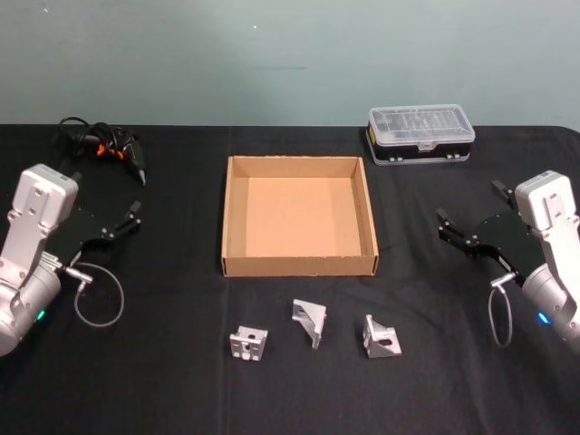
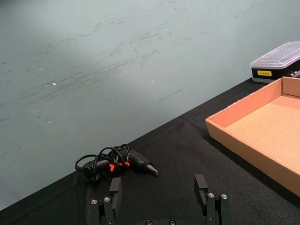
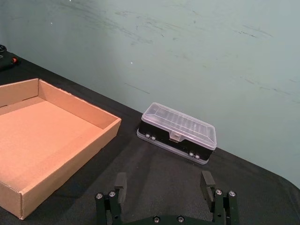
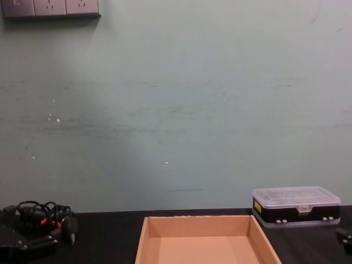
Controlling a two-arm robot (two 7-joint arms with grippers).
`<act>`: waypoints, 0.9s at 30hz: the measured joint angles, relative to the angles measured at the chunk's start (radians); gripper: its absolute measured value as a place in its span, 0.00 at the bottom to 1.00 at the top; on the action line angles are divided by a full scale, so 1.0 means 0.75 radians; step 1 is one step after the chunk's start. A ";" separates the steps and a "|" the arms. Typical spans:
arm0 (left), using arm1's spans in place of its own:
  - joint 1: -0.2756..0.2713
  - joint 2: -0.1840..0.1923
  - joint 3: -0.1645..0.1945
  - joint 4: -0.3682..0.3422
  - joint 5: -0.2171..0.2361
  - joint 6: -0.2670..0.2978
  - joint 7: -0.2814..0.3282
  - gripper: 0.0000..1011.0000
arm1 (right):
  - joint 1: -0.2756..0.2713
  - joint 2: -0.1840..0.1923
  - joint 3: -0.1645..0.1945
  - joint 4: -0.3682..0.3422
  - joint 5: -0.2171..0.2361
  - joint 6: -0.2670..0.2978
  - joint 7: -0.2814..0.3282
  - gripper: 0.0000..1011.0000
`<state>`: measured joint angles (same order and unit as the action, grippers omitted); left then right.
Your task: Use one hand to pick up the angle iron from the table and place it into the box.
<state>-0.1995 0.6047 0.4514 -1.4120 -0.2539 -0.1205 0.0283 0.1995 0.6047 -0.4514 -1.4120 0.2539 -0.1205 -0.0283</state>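
Three angle irons (image 1: 309,323) in a row just robot-side of the box (image 1: 299,265); rightmost iron (image 1: 381,336) apparently closest to the right gripper (image 1: 468,207), open and empty right of the box, left gripper (image 1: 120,224) likewise, opposite side.

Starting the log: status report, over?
Black left gripper, right gripper open, parked wide. Three silver angle irons on black table, near empty tan cardboard box. Nothing between.

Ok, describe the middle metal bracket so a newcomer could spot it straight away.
Start at the cardboard box in the middle of the black table. Three silver brackets lie in front of its near wall. Yours is the middle bracket, nearest the box, with the left bracket and right bracket lying farther from it.
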 joint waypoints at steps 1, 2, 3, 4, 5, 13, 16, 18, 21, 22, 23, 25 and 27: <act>0.000 0.000 0.000 0.000 0.000 0.000 0.000 1.00 | 0.000 0.000 0.000 0.000 0.000 0.000 0.000 0.99; 0.000 0.000 0.000 0.000 0.000 0.000 0.000 1.00 | 0.000 0.000 0.000 0.000 0.000 0.000 0.000 0.99; 0.000 0.000 0.000 0.000 0.000 0.000 0.000 1.00 | 0.000 0.000 0.000 0.000 0.000 0.000 0.000 0.99; 0.000 0.000 0.000 0.000 0.000 0.000 0.000 1.00 | 0.000 0.000 0.000 0.000 0.000 0.000 0.000 0.99; 0.000 0.000 0.000 0.000 0.000 0.000 0.000 1.00 | 0.000 0.000 0.000 0.000 0.000 0.000 0.000 0.99; 0.000 0.000 0.000 0.000 0.000 0.000 0.000 1.00 | 0.000 0.000 0.000 0.000 0.000 0.000 0.000 0.99; 0.000 0.000 0.000 0.000 0.000 0.000 0.000 1.00 | 0.000 0.000 0.000 0.000 0.000 0.000 0.000 0.99; 0.000 0.000 0.000 0.000 0.000 0.000 0.000 1.00 | 0.000 0.000 0.000 0.000 0.000 0.000 0.000 0.99; 0.000 0.000 0.000 0.000 0.000 0.000 0.000 1.00 | 0.000 0.000 0.000 0.000 0.000 0.000 0.000 0.99; 0.000 0.000 0.000 0.000 0.000 0.000 0.000 1.00 | 0.000 0.000 0.000 0.000 0.000 0.000 0.000 0.99; 0.000 0.000 0.000 0.000 0.000 0.000 0.000 1.00 | 0.000 0.000 0.000 0.000 0.000 0.000 0.000 0.99; 0.000 0.000 0.000 0.000 0.000 0.000 0.000 1.00 | 0.000 0.000 0.000 0.000 0.000 0.000 0.000 0.99; 0.000 0.000 0.000 0.000 0.000 0.000 0.000 1.00 | 0.000 0.000 0.000 0.000 0.000 0.000 0.000 0.99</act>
<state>-0.1995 0.6047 0.4514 -1.4120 -0.2540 -0.1205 0.0283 0.1995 0.6046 -0.4514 -1.4120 0.2539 -0.1205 -0.0283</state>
